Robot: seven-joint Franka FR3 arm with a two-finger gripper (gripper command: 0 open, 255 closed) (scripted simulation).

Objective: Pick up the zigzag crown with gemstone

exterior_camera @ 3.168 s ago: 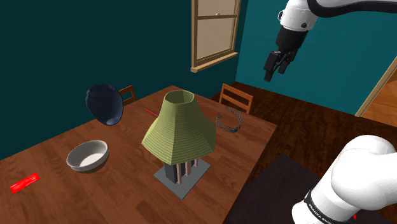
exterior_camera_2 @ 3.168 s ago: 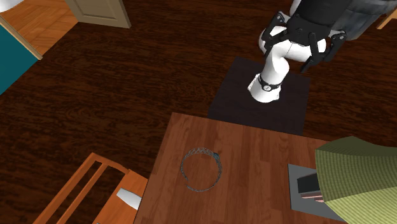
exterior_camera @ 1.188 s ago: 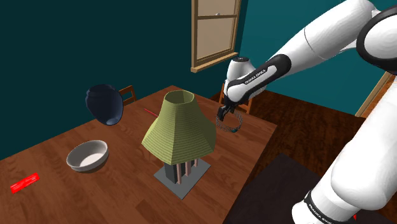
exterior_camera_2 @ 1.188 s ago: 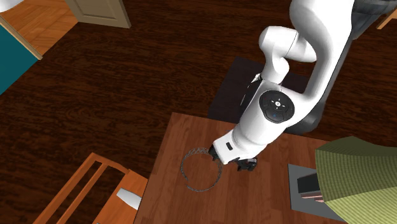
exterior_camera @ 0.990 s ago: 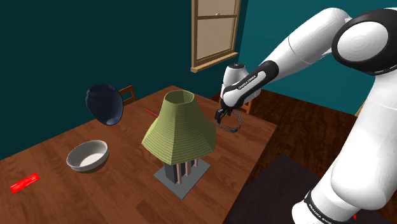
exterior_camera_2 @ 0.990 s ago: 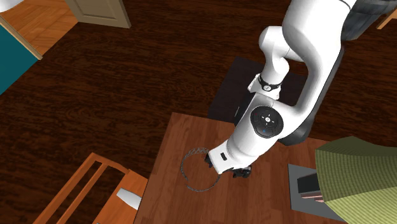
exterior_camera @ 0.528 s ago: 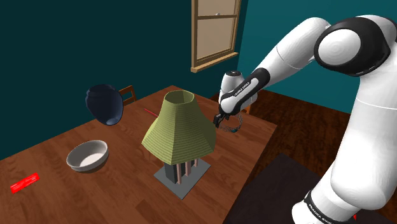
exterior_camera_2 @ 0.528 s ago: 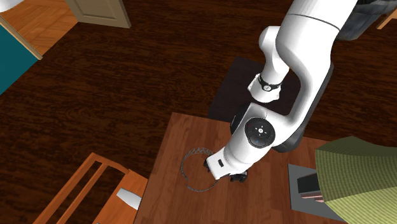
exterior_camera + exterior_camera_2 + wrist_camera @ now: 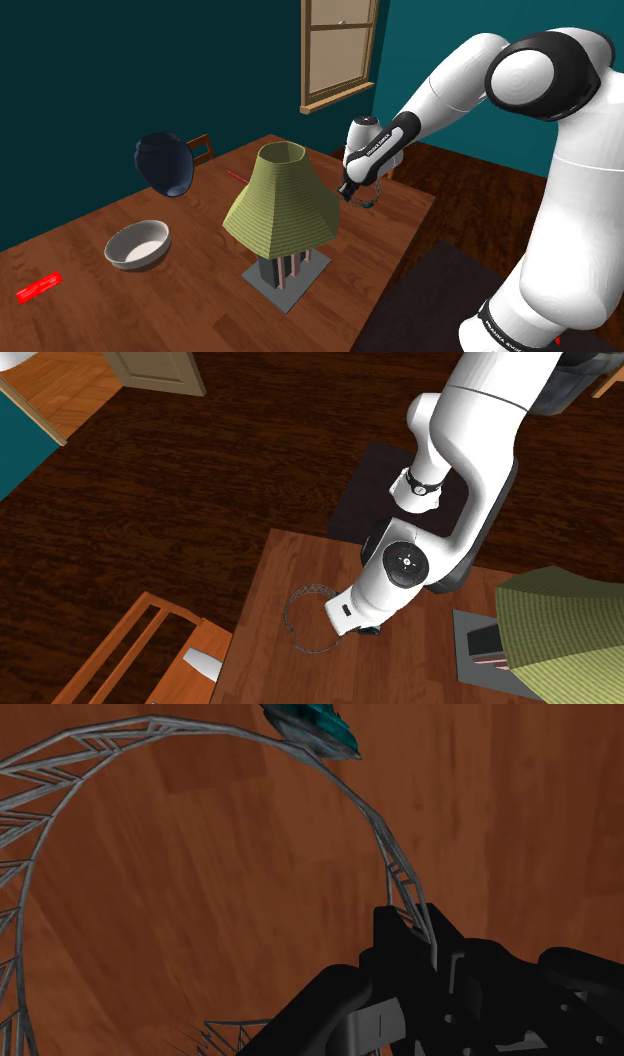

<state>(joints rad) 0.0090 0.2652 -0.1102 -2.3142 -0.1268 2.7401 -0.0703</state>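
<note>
Likely for a sure clasp, the gripper [image 9: 346, 191] meets the crown [image 9: 379, 839] where it is thin, near the lamp [image 9: 280, 205], off the gem [image 9: 315, 729]; closed or not, I cannot tell

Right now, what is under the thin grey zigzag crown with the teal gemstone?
Bare brown wooden table shows inside and around the grey zigzag crown; nothing else is visible beneath it. The black gripper covers part of the band, so that stretch is hidden.

White glossy rounded arm links [image 9: 570, 230]; dark grey round joint cap [image 9: 545, 70] seen at wrist; 1 black white-lettered band [image 9: 497, 325] near base; dark lettering [image 9: 385, 143] printed on forearm; matte black gripper [image 9: 344, 194].
</note>
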